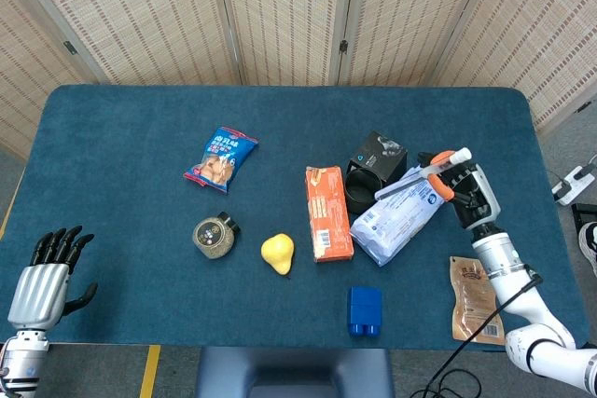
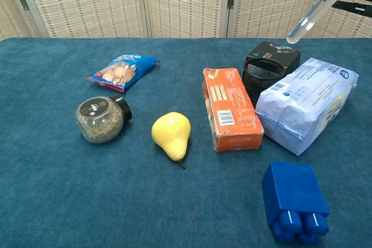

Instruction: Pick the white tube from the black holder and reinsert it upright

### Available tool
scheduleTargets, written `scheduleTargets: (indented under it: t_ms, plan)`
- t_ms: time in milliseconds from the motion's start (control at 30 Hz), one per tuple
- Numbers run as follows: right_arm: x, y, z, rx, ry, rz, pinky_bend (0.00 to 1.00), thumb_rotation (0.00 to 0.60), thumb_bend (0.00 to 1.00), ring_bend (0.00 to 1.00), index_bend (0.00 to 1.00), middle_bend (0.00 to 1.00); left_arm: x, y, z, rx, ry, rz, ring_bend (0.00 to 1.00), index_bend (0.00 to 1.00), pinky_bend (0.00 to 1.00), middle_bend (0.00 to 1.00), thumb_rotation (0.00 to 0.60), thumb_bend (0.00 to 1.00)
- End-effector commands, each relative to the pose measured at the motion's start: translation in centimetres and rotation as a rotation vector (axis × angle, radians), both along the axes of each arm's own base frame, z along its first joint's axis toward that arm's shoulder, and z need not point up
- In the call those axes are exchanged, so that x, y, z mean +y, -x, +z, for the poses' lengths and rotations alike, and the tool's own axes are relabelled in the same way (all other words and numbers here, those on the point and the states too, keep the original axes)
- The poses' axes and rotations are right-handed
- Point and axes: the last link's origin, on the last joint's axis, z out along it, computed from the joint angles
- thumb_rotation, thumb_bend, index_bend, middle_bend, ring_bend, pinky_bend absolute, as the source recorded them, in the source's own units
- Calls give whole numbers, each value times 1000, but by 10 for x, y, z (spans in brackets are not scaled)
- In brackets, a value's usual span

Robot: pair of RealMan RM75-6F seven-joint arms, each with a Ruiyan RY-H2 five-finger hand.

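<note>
- Head view: right hand (image 1: 464, 188) grips the white tube (image 1: 418, 181), lifted clear and tilted, right of the black holder (image 1: 371, 174)
- Left hand (image 1: 45, 272) idle at the near left edge, fingers spread, holding nothing
- Risk: the slanted tube may miss the holder mouth, catch its rim, or strike the adjacent white bag (image 1: 399, 219)

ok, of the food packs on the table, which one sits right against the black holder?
The white-and-blue bag: it leans on the black holder, right under the tube in the right hand. The orange box lies just beside it; the blue snack bag and brown pouch lie apart.
</note>
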Motion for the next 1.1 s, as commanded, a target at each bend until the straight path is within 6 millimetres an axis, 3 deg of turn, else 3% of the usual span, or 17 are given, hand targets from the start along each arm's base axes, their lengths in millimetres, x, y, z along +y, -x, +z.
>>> scheduleTargets:
  t_ms: [33,167,333,633,733,833,1100]
  plan:
    - [-12,6,3,459,170,33,157,600,449,213,641,458,0,0,0,0,0,1,57,198,93,112,600,321]
    - [-18,4,3,690,328,37,157,600,449,213,641,459,0,1,0,3,1,4,57,198,93,113,600,321]
    - [-21,-1,1,775,397,41,157,600,449,213,641,459,1,0,-1,5,3,5,57,198,93,112,600,322]
    - [-16,-6,-5,522,254,16,157,600,449,215,641,460,2,-1,-2,6,5,2,57,198,93,112,600,322]
    - [-11,-10,-6,236,97,-30,157,600,449,218,641,460,2,0,-1,6,3,6,57,198,93,112,600,322]
    - [-10,-10,-2,100,12,-60,157,600,449,218,641,460,1,0,-1,6,4,4,57,198,93,113,600,321]
    - [-21,-6,1,212,41,-68,157,600,449,218,641,463,2,0,-1,6,4,3,57,198,93,112,600,322]
